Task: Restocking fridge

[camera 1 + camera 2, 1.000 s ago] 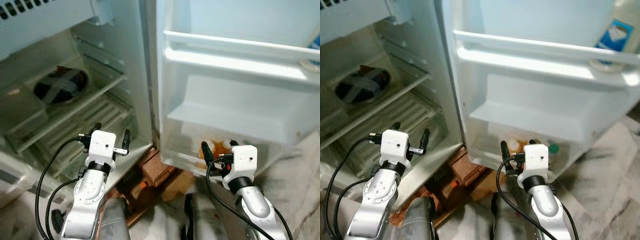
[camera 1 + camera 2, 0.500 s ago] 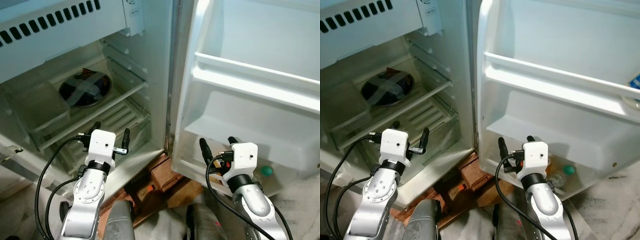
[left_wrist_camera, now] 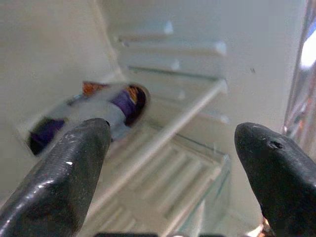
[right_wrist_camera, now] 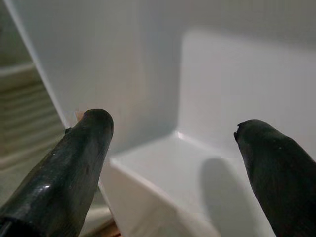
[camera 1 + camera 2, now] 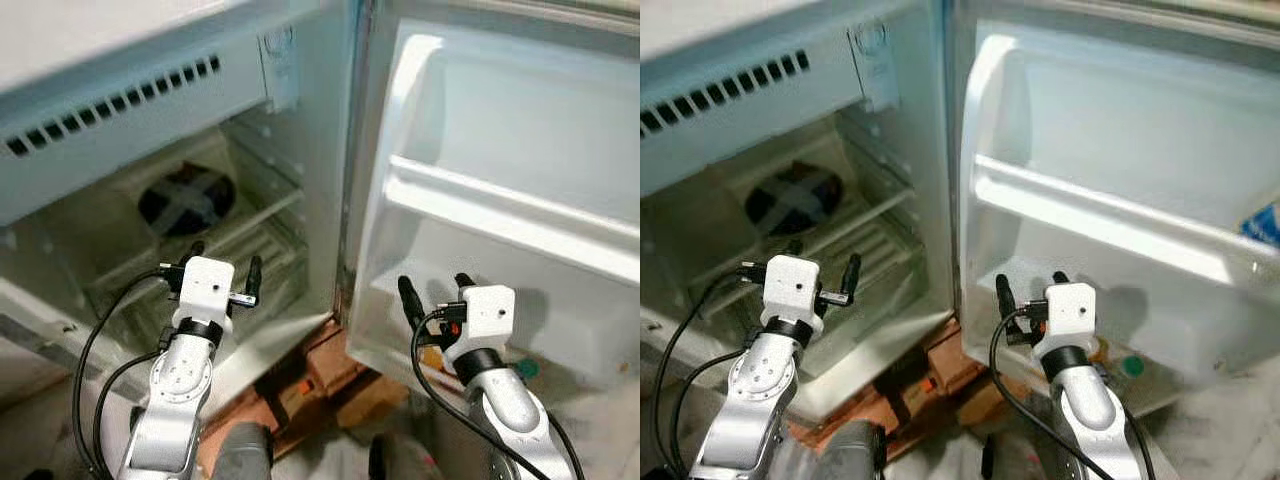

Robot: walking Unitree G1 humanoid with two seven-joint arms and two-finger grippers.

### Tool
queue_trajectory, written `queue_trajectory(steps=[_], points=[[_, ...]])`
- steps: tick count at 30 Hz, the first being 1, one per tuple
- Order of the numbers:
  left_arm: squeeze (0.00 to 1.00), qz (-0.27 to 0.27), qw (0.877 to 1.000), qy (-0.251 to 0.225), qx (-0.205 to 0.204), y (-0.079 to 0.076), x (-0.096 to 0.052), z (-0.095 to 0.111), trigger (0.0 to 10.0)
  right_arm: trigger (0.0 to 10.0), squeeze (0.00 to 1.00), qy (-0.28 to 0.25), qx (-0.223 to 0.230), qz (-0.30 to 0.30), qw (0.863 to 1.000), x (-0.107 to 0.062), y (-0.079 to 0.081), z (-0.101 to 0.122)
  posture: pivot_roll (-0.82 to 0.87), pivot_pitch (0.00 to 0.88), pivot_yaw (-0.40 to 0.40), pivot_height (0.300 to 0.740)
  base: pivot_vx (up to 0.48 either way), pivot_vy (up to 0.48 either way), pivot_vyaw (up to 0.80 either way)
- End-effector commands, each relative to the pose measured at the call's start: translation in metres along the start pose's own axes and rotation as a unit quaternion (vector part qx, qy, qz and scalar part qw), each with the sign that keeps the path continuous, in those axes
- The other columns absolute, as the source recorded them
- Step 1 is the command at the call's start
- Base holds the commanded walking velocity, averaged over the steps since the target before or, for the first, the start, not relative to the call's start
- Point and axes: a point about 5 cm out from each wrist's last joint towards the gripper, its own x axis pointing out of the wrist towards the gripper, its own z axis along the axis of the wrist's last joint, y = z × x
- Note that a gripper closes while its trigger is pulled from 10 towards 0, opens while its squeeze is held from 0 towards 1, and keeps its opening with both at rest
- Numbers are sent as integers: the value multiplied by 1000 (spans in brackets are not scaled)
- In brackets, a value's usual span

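- Since the earlier frames the head camera has tilted upward: the vented panel [image 5: 110, 130] above the compartment now sits lower in view, and the door's bottom bin has slid toward the lower edge. Both grippers have moved higher; no item has changed place.
- Left gripper [image 5: 222, 268]: fingers spread wide, holding nothing, poised at the mouth of the fridge [image 5: 300, 150] compartment.
- Right gripper [image 5: 436, 294]: fingers spread wide, empty, facing the lower part of the open door [image 5: 520, 130].
- Step in hand, as judged: surveying storage space before fetching stock. No item to be loaded is visible near either gripper. Recommended practice: keep both grippers clear of the door edge while the body moves, and choose a bare shelf.
- Door shelf [image 5: 500, 205]: smooth moulded white plastic, rounded rail, bare except for a blue-labelled bottle at the right end. A green-capped item [image 5: 1131, 366] sits in the bottom bin.
- Crisper drawer [image 3: 197, 182]: clear rigid plastic with a ribbed floor.
- Dark round dish [image 5: 187, 196], farthest back, rests on the compartment shelf; the left wrist view suggests a purple wrapper, though blurred.
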Motion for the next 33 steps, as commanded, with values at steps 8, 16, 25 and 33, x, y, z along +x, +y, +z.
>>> queue_trajectory(steps=[8, 16, 25, 33], points=[[0, 0, 1000, 0, -2, -2, 1, -1, 10000, 10000, 0, 15, 5, 2, 1000, 2, 0, -5, 54, 40, 3, 724, -240, 0, 0], [0, -1, 1000, -1, -3, -3, 2, -1, 10000, 10000, 0, 21, 4, 5, 1000, 3, -1, -7, 54, 36, 0, 724, -251, 0, 0], [0, 0, 1000, -2, -3, -3, 3, -1, 10000, 10000, 0, 24, 5, 13, 1000, 5, 1, -9, 56, 33, -2, 724, -297, 0, 0], [0, -1, 1000, -4, -2, -4, 3, -1, 10000, 10000, 0, 25, 5, 21, 999, 6, 2, -10, 56, 31, -2, 724, -252, 0, 0]])
